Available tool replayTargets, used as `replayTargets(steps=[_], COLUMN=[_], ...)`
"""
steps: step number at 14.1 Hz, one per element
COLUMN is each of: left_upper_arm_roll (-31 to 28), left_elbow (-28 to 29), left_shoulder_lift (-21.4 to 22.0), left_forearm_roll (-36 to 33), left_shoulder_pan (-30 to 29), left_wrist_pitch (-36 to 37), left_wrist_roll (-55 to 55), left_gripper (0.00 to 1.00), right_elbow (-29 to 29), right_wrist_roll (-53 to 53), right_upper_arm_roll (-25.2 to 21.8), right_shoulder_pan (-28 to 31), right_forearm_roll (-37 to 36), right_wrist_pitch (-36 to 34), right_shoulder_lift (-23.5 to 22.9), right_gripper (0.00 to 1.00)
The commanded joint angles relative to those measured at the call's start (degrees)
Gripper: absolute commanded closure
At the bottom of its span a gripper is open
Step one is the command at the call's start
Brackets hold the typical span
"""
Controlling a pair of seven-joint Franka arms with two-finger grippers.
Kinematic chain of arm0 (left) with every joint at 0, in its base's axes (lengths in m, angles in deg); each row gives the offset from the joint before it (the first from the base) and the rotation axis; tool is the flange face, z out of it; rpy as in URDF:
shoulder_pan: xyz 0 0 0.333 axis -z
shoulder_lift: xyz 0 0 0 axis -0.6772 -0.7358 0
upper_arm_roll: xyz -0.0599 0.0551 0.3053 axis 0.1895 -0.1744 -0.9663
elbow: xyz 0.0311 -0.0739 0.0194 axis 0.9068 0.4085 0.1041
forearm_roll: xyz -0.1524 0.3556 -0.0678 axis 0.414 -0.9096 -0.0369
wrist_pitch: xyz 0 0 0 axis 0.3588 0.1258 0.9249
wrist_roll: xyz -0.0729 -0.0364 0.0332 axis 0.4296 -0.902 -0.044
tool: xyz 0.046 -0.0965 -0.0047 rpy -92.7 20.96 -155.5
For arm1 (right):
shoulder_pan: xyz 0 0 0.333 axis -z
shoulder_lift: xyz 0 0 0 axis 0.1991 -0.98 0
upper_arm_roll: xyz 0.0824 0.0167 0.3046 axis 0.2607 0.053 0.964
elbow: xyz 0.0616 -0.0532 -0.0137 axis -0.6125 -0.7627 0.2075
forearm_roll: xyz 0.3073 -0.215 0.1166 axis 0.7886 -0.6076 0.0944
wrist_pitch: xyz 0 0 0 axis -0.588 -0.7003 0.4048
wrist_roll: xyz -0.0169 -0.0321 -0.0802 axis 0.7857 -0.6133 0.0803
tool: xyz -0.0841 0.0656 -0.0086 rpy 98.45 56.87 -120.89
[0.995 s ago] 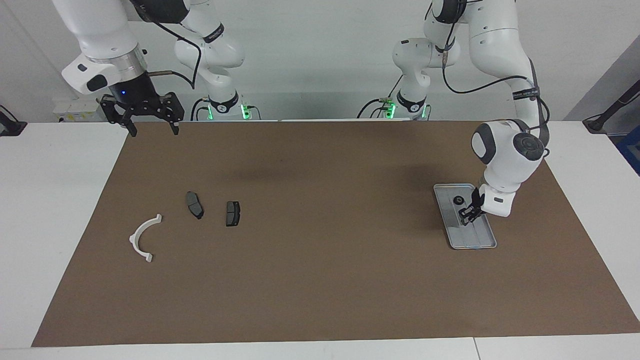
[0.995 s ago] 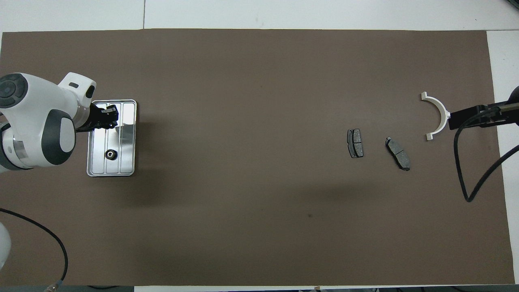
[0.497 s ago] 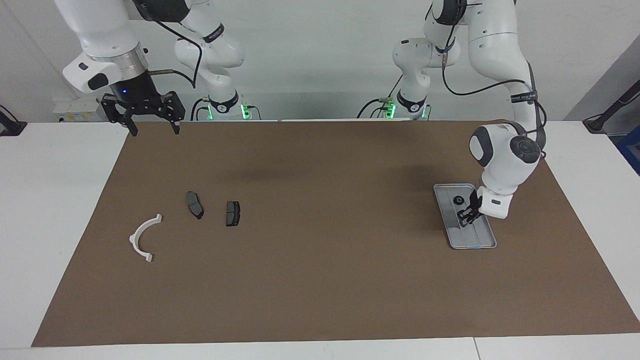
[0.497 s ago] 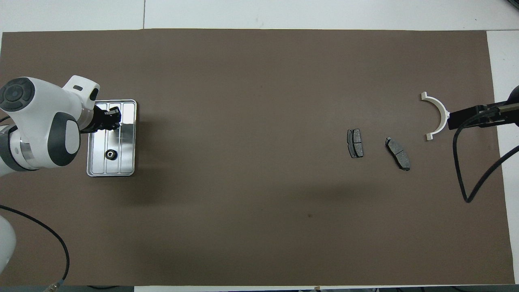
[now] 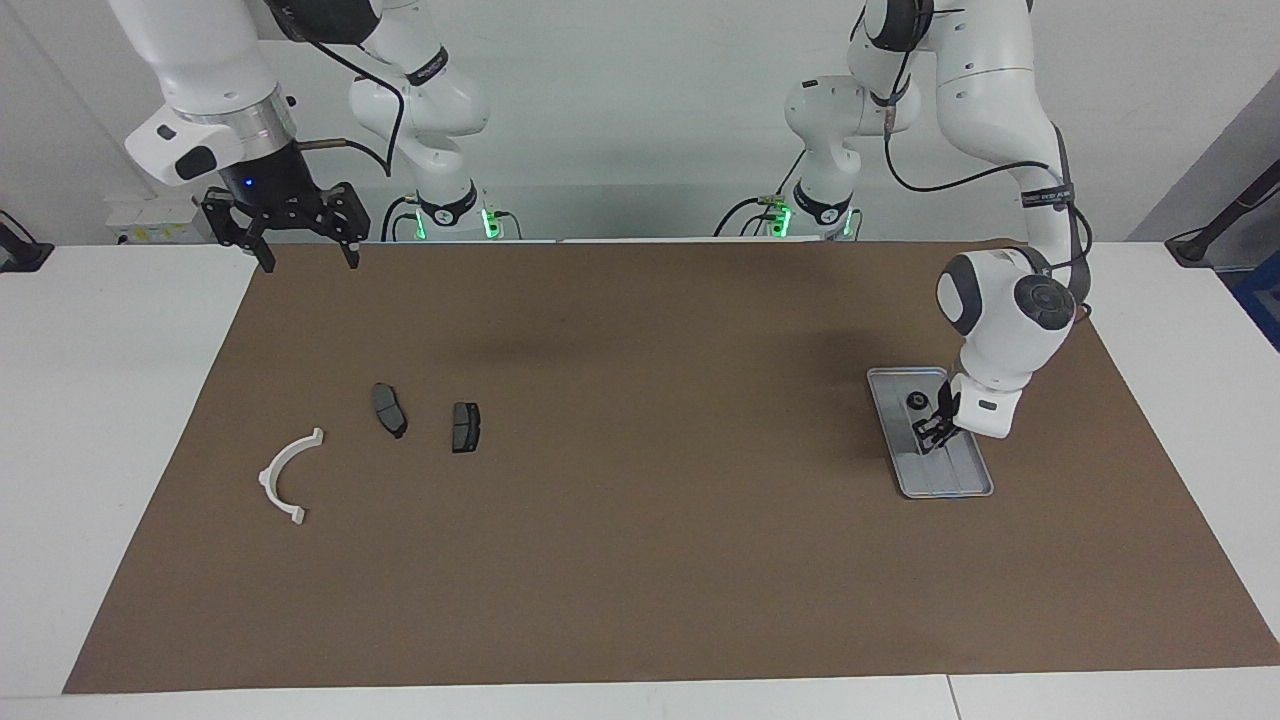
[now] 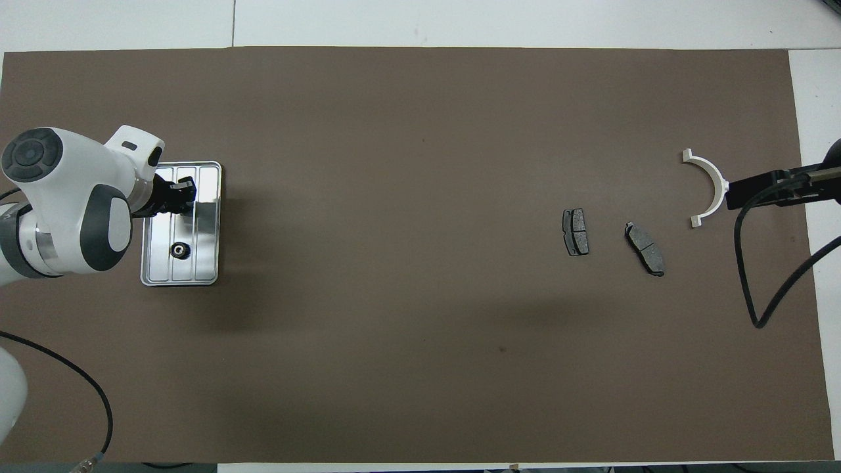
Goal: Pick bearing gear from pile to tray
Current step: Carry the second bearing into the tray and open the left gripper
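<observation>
Left hand (image 5: 934, 432) clenched over ridged metal tray (image 5: 975, 483); toothed black gear (image 6: 179, 249) inside; right hand (image 5: 297, 247) released.

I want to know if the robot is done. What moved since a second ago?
The left end effector, shut on an object over the tray, has lifted slightly and drawn back toward the robots. Nothing was grabbed or let go. The small black gear stays in the tray, the two dark plates and the white bracket have not moved, and the right end effector waits open.
</observation>
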Motion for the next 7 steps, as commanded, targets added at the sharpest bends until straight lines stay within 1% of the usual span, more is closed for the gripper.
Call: replayTargets(steps=[1, 4, 6, 7], left_upper_arm_roll=[0.52, 0.52, 0.52, 0.52], left_elbow=[1.09, 3.9, 4.08, 4.08], left_shoulder_lift=[0.14, 0.49, 0.49, 0.49], left_forearm_roll=[-0.95, -0.95, -0.95, -0.95], left_shoulder_pan=[-1.21, -1.12, -1.12, -1.12], left_wrist_pitch=[-1.77, -5.71, -5.81, -5.81], left_wrist_roll=[0.73, 0.56, 0.38, 0.38], left_gripper=[0.92, 0.9, 0.89, 0.8], right_elbow=[-0.7, -0.7, -0.7, -0.7], right_wrist_roll=[-0.61, -0.53, -0.61, -0.53], right_upper_arm_roll=[-0.04, -0.04, -0.04, -0.04], right_shoulder_pan=[0.27, 0.27, 0.27, 0.27], right_forearm_roll=[1.55, 1.46, 1.46, 1.46], right_wrist_pitch=[0.48, 0.48, 0.48, 0.48], right_shoulder_lift=[0.78, 0.78, 0.78, 0.69], right_gripper=[0.0, 0.0, 0.0, 0.0])
